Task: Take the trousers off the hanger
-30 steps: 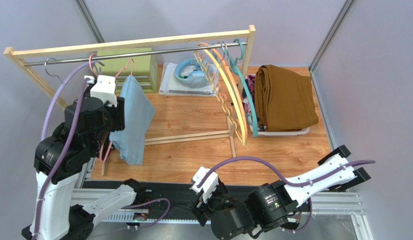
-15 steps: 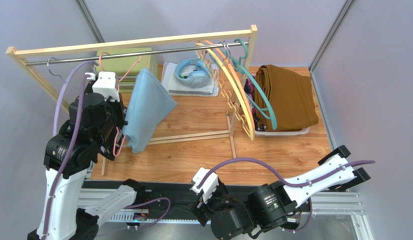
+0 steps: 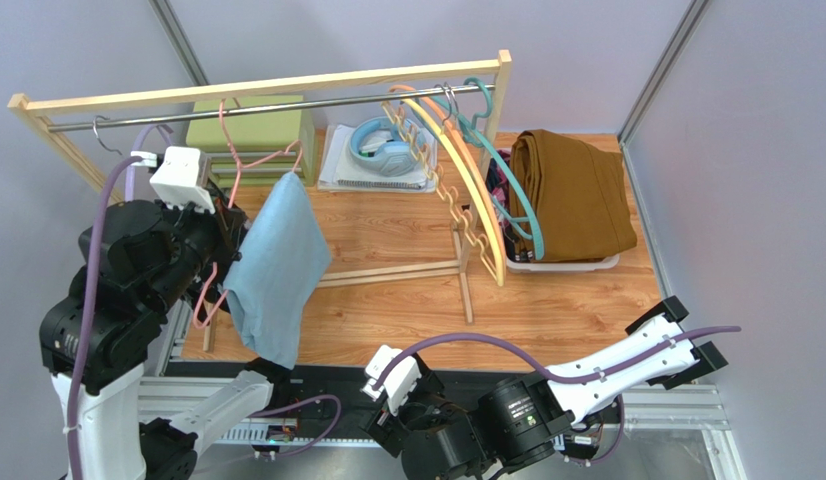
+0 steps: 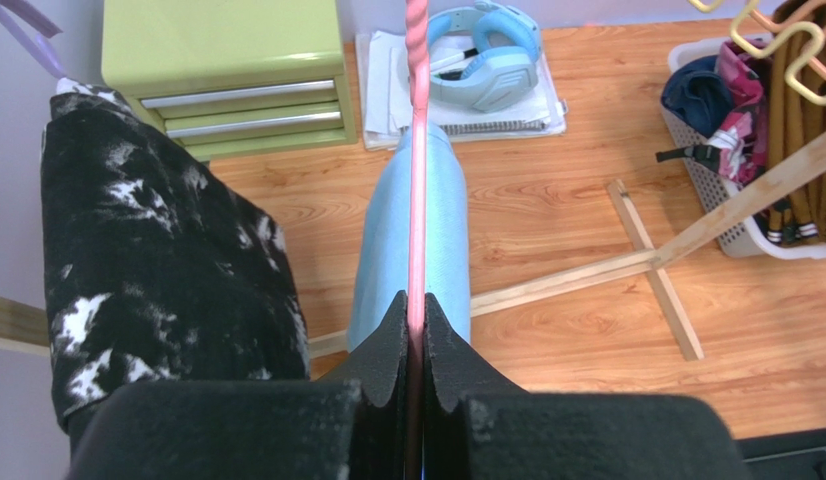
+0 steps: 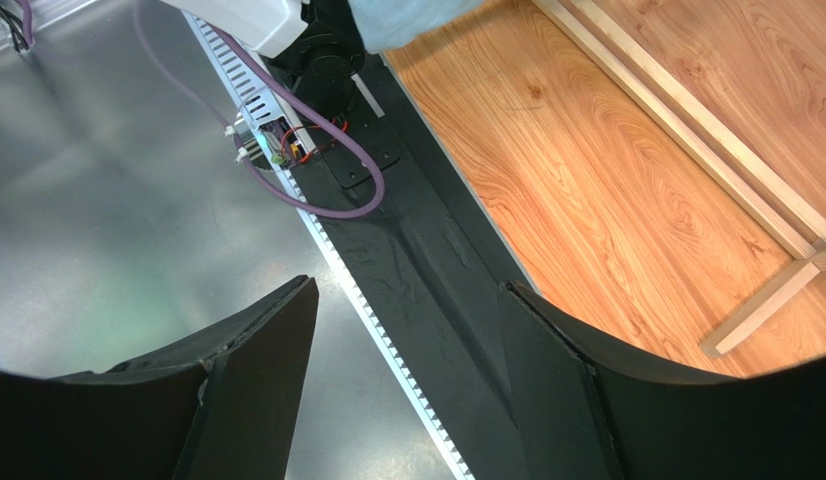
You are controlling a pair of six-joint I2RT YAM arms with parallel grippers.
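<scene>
Light blue trousers (image 3: 277,270) hang folded over a pink hanger (image 3: 259,163) whose hook sits at the rack's metal rail (image 3: 327,103). My left gripper (image 3: 230,218) is shut on the hanger's sloping shoulder. In the left wrist view the pink hanger (image 4: 417,200) runs straight between the closed jaws of this gripper (image 4: 417,310), with the light blue trousers (image 4: 445,220) draped below it. Black white-speckled trousers (image 4: 157,270) lie to the left. Mustard-brown trousers (image 3: 572,195) top a basket (image 3: 562,265). My right gripper (image 5: 407,290) stands open and empty over the base rail.
Empty yellow (image 3: 467,190) and teal (image 3: 502,175) hangers hang at the rail's right end. A green drawer unit (image 3: 252,130) and blue headphones (image 3: 382,140) on a notebook sit behind the rack. The basket (image 4: 722,190) also holds navy and pink floral cloth. The rack's wooden foot (image 3: 387,272) crosses the table.
My left gripper has shut on the pink hanger. The hanger and the light blue trousers have swung out from the rack toward the near edge. The right arm shifted slightly left.
</scene>
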